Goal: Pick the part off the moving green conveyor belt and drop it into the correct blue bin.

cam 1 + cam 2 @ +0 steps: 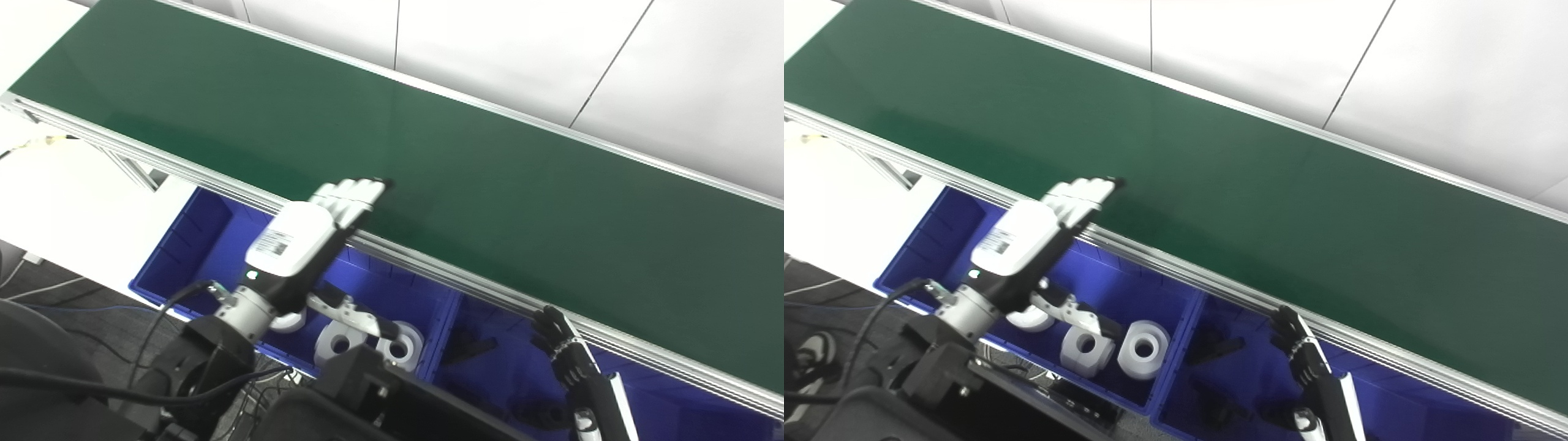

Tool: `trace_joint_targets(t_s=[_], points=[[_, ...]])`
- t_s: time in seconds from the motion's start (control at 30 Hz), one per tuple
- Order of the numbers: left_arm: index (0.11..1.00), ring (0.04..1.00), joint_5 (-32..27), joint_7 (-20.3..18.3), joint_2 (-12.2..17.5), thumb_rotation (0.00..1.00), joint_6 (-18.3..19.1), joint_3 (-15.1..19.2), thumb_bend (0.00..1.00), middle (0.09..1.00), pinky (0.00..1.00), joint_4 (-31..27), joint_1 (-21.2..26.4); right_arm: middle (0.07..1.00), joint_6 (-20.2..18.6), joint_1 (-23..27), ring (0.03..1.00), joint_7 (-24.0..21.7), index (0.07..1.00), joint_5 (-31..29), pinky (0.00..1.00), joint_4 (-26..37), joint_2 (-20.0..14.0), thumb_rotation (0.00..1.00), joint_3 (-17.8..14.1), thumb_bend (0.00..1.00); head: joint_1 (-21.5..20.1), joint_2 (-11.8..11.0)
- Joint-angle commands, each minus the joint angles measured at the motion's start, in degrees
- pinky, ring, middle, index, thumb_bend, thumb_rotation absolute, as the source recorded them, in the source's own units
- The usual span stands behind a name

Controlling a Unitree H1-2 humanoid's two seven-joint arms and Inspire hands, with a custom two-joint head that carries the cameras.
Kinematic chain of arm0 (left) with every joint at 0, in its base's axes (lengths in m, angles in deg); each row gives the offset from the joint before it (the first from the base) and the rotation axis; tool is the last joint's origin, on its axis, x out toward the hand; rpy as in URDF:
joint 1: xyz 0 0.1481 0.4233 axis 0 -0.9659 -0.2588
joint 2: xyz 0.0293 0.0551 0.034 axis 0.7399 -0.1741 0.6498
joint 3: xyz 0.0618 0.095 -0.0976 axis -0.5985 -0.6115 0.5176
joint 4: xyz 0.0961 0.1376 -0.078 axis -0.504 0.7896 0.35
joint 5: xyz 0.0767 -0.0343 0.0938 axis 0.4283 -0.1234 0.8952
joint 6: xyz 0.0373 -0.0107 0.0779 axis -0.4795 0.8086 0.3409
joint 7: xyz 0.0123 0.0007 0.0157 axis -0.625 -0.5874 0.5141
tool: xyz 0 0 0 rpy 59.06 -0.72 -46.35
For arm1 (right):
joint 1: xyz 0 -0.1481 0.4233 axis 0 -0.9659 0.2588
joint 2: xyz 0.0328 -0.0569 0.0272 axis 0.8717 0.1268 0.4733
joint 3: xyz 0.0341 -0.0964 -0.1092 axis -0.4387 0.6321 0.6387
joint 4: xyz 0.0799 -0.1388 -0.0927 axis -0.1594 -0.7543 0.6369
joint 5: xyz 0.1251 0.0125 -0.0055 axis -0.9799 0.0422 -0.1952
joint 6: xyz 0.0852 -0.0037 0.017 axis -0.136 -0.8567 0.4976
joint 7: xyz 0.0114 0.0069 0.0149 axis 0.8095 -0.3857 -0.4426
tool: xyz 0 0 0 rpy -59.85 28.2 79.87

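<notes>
The green belt [429, 153] lay bare, open to any reach. Its metal rail [429, 266] overhung the blue bins [1164, 367]; white rings [1144, 349] crowded the left bin's front.

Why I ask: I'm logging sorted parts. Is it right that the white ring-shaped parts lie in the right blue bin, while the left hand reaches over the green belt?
Not quite. The white ring-shaped parts lie in the left blue bin, not the right one, as the right eye view shows. The left hand does reach over the green conveyor belt.
</notes>
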Motion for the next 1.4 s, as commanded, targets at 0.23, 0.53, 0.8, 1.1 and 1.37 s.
trace_joint_targets(t_s=[0.23,0.53,0.8,1.1,1.37], points=[[0.993,1.0,-18.96,-5.53,-0.09,0.85,3.32,-7.05,1.0,1.0,1.0,2.5,2.22,0.889,1.82,-1.06,0.887,3.48,0.897,4.68,0.85,1.69,5.75,0.94,2.67,0.96,-19.96,-1.14],[1.0,1.0,-32.26,-3.07,-1.51,0.88,-3.73,-9.29,1.0,1.0,1.0,17.14,4.17,0.945,3.43,-2.52,0.931,9.74,0.92,12.5,0.89,0.98,10.38,0.98,3.61,1.0,-28.98,-3.2],[1.0,1.0,-34.44,-1.47,-2.61,0.85,-7.71,-10.44,1.0,1.0,1.0,24.19,6.07,0.962,3.35,-2.96,0.944,11.0,0.935,11.95,0.92,1.48,9.34,0.98,3.85,1.0,-25.09,-2.96],[1.0,1.0,-33.07,0.31,-3.51,0.85,-10.3,-11.87,1.0,1.0,1.0,28.17,6.26,0.961,3.12,-3.03,0.939,9.95,0.934,8.86,0.92,1.74,6.11,0.97,3.37,1.0,-15.62,-3.91],[1.0,1.0,-29.88,2.51,-5.33,0.87,-10.48,-13.1,1.0,1.0,1.0,31.1,7.01,0.969,4.68,-2.29,0.951,9.32,0.94,6.64,0.92,-0.27,3.8,0.98,2.57,1.0,-7.43,-5.6]])
